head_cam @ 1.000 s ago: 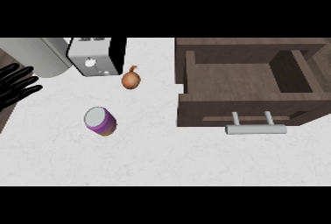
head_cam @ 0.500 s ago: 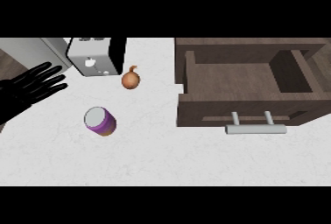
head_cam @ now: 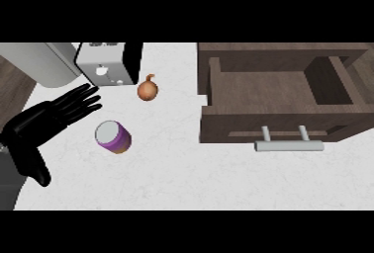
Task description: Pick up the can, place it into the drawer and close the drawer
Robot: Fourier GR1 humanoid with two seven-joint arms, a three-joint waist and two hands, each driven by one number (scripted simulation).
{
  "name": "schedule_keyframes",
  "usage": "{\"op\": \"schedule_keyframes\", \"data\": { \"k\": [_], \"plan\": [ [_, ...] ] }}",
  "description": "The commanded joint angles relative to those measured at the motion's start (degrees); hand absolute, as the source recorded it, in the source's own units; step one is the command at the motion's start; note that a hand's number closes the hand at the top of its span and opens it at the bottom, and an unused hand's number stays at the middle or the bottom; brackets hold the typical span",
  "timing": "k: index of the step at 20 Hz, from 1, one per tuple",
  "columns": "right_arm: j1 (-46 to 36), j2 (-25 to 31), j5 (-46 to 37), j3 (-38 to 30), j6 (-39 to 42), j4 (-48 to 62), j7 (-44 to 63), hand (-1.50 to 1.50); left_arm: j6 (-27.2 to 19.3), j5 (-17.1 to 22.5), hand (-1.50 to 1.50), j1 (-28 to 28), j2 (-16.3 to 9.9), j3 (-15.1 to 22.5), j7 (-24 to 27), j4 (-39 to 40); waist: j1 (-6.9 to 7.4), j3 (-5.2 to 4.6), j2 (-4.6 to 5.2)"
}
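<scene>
A purple can [head_cam: 113,137] with a pale grey top lies on the white counter, left of centre. My left hand [head_cam: 45,123] is open just to the can's left, fingers stretched toward the upper right, thumb pointing down; it does not touch the can. The dark wooden drawer [head_cam: 277,91] stands pulled open at the right, its inside bare, with a silver handle [head_cam: 288,145] on its front. My right hand shows nowhere.
A brown onion [head_cam: 148,90] rests above the can. A white and black toaster [head_cam: 110,63] stands at the back left, next to a grey rounded appliance [head_cam: 44,62]. The counter's left edge runs close to my left forearm.
My left hand has come in from the left edge and moved right and down toward the can. The can, onion and drawer have stayed put.
</scene>
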State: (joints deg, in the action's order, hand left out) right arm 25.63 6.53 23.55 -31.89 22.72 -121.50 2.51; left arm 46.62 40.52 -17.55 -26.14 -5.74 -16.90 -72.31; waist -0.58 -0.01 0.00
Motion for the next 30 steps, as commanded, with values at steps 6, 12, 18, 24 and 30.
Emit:
{"op": "schedule_keyframes", "data": {
  "k": [6, 12, 18, 24, 30],
  "plan": [
    [-1.02, 0.39, 1.8, -4.04, 1.65, 0.12, 1.67, -1.5, 3.27, -20.2, -1.5, -0.67, 5.47, -1.54, 16.78, 12.67, -0.29, -0.06, 0.16],
    [-3.92, -1.46, -0.1, -1.94, 1.89, 0.23, 3.01, -1.5, 1.03, -28.31, -1.5, -6.13, 5.36, -2.78, 26.15, 23.6, -0.27, -0.05, 0.21],
    [-1.36, -0.89, 5.01, -4.9, 3.2, -4.68, 7.47, -1.5, -0.73, -36.83, -1.5, -6.77, 4.78, -1.74, 38.12, 33.02, -0.39, -0.06, 0.19],
    [-0.84, -3.37, 2.29, -3.44, 3.01, -8.23, 8.16, -1.5, -0.94, -42.55, -1.5, -11.16, 4.2, 0.4, 46.55, 44.77, -0.97, -0.14, 0.45],
    [-2.45, -1.96, 5.43, -6.55, 2.65, -5.7, 8.77, -1.5, 0.11, -44.49, -1.5, -10.29, 1.37, 0.62, 52.26, 51.26, -0.72, -0.14, 0.41]
  ]
}}
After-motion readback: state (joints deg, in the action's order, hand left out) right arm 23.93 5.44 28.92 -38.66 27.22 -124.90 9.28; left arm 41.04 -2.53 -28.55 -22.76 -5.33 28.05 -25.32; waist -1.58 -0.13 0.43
